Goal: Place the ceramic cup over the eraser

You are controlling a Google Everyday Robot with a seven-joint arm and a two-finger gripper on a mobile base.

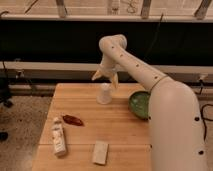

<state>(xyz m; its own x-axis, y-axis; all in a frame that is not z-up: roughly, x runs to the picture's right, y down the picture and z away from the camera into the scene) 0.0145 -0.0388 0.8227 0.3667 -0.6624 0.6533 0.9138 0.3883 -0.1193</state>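
Hovering claw (104, 76): fingers spread, raised clear
Ceramic cup (104, 94): small, plain white, directly below claw
Surface (115, 127): light wood, dark wall behind

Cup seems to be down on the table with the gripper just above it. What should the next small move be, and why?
Probably lift the gripper straight up and clear. The cup stands upright on the table with the gripper spread open above it and not gripping it, so it looks released. No eraser shows beside the cup; whether it sits underneath cannot be seen.
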